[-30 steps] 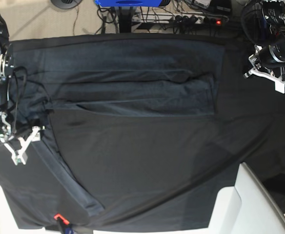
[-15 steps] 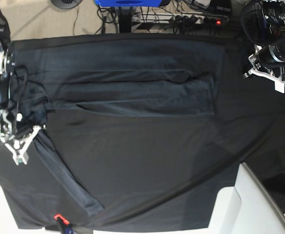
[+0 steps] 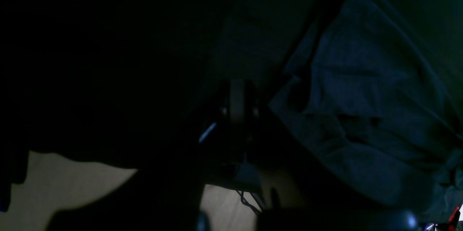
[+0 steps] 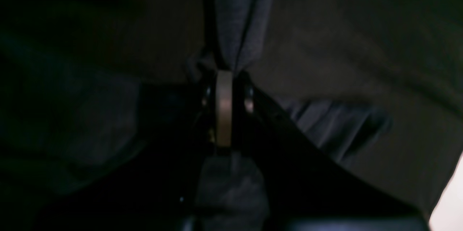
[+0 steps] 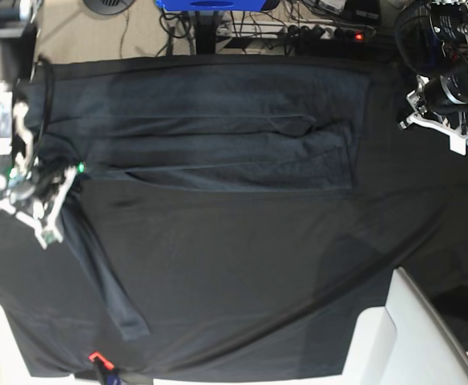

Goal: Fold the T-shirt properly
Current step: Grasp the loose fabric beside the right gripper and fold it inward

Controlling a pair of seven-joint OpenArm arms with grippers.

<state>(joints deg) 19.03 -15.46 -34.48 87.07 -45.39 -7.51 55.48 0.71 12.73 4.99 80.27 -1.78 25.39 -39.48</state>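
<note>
The T-shirt [image 5: 218, 136] lay spread on the black tablecloth [image 5: 282, 265], its body folded into a long band along the far edge of the tabletop, reaching from the far left corner almost to the far right one. One long sleeve [image 5: 106, 277] ran from the left end of that band down toward the near edge, ending near the near left corner, just short of a small orange-red tag [image 5: 95, 355].

The right gripper [image 5: 48, 220] stood at the left edge of the tabletop, where the sleeve met the body. In the right wrist view its jaws were pressed together with a gathered ridge of grey knit [image 4: 237, 17] pinched between them, the cloth rising in a narrow fold from the fingertips.

The left gripper [image 5: 442, 132] hung near the far right corner, apart from the shirt, over bare tablecloth. Its jaws were clenched and held nothing; in the left wrist view the shirt's rumpled edge [image 3: 361, 108] lay off to one side of it.

A white panel [image 5: 414, 329] sat at the near right corner, and cables [image 5: 298, 32] ran on the floor beyond the far edge.
</note>
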